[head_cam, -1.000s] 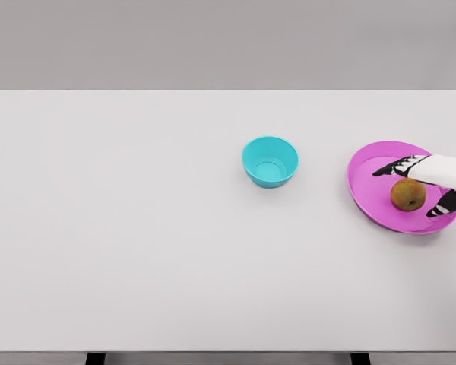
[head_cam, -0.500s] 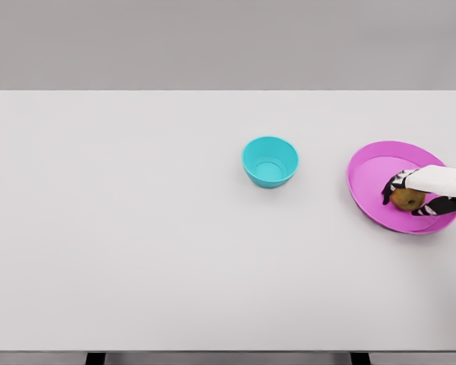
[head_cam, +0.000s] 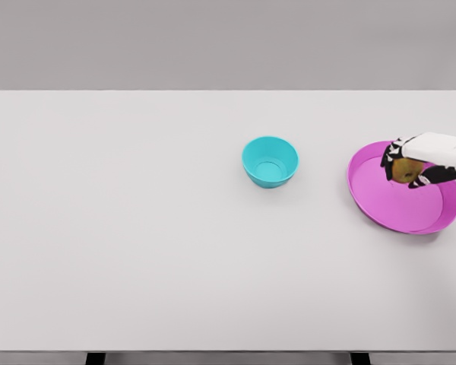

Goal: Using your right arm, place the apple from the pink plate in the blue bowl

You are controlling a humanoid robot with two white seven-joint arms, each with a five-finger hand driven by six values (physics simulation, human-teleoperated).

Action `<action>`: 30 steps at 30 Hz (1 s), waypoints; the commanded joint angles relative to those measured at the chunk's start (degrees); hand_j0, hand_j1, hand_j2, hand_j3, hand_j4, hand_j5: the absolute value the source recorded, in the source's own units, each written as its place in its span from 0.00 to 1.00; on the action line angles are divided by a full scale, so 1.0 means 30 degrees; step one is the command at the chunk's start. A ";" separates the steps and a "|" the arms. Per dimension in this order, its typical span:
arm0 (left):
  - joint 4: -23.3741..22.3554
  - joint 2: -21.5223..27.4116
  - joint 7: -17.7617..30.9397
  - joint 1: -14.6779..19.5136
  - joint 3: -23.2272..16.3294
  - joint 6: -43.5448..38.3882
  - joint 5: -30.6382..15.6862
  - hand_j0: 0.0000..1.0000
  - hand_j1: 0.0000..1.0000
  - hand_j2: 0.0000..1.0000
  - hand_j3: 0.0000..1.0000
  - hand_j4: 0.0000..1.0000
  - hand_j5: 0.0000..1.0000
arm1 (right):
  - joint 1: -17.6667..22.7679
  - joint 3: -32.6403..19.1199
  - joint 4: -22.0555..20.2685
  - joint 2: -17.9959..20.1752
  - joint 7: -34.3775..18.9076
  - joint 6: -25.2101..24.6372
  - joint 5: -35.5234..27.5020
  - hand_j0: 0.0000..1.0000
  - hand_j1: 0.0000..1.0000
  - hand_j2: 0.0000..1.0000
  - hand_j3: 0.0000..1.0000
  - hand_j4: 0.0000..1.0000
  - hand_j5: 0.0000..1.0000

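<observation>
Fingers [head_cam: 400, 156] wrap apple [head_cam: 405, 170], seemingly lifted above pink plate [head_cam: 380, 199].

Spanning nearly the full width: white tabletop [head_cam: 137, 251], matte, evenly lit, no hard shadows. Sitting behind it, plain grey wall [head_cam: 213, 42], featureless. Showing under the front edge, two dark table legs [head_cam: 96, 358].

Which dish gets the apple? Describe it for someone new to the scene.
On the white table, look just right of the middle. The blue bowl sits there alone, small and deep, unlike the wide pink plate near the right edge.
</observation>
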State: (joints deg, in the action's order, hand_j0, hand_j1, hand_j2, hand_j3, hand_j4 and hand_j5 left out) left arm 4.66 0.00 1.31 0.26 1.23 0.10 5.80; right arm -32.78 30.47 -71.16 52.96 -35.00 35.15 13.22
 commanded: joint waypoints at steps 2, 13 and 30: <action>0.0001 0.0001 0.0002 0.0000 0.0000 0.0024 0.0000 1.00 1.00 1.00 1.00 1.00 1.00 | -0.0264 -0.0019 -0.0041 -0.0718 0.0002 -0.0051 -0.0072 0.36 0.36 0.36 0.36 0.36 0.36; 0.0001 0.0001 0.0002 0.0000 0.0000 -0.0006 0.0000 1.00 1.00 1.00 1.00 1.00 1.00 | -0.1670 0.0156 -0.0158 -0.3062 0.0002 -0.0051 -0.0043 0.36 0.36 0.36 0.36 0.36 0.36; 0.0001 0.0001 0.0002 0.0000 0.0000 0.0023 0.0000 1.00 1.00 1.00 1.00 1.00 1.00 | -0.3545 0.2031 -0.1213 -0.6694 0.0002 -0.0051 0.1247 0.37 0.37 0.37 0.37 0.37 0.37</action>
State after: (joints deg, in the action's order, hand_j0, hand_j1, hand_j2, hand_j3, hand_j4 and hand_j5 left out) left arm 4.66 0.00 1.31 0.26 1.23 0.12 5.80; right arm -43.68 35.28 -74.98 34.08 -35.06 35.19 16.35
